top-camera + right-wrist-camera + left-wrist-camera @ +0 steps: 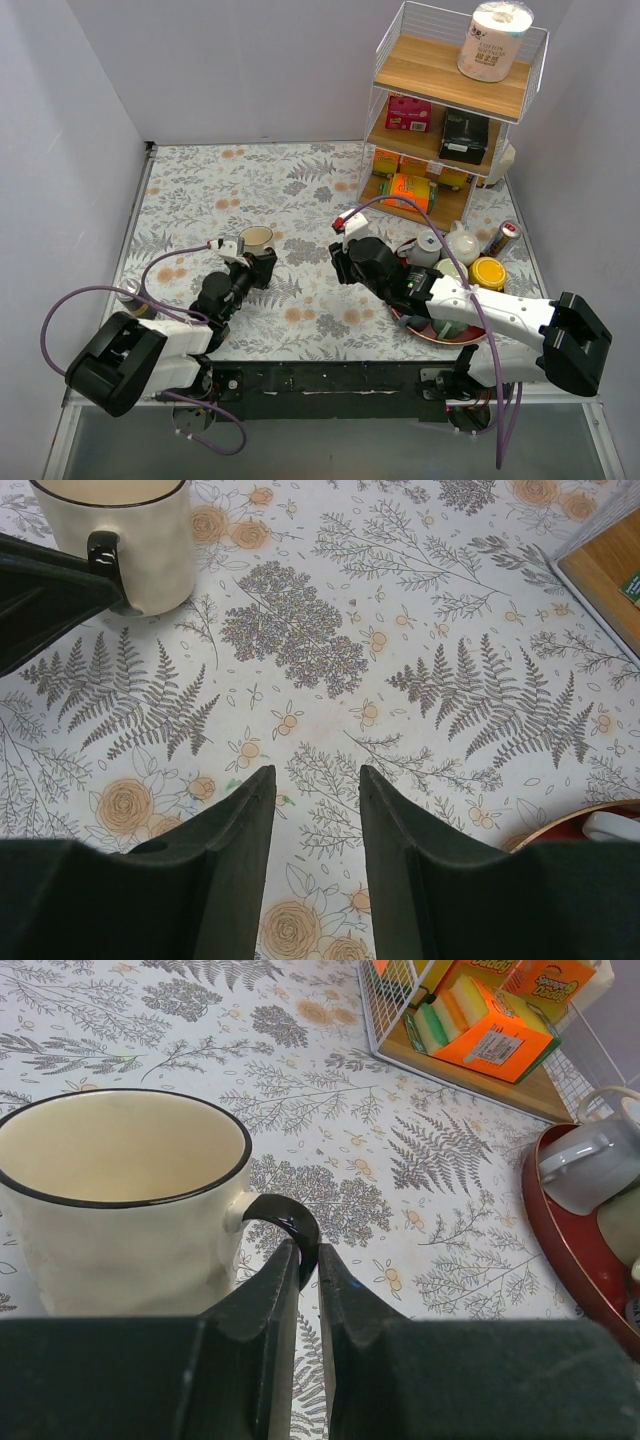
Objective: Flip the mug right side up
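Item one, your mug point(120, 1210): cream with a dark rim, standing mouth-up on the floral tablecloth point(420, 1160) left of centre. Its black handle point(295, 1225) is pinched between the closed fingers of your left gripper point(308, 1260). Item two, your right gripper point(317, 780): fingers parted with nothing between them, held over bare cloth near the table's middle, apart from the mug. Item three, on your right: a red tray point(540, 1220) of crockery, near a wire shelf rack point(440, 65).
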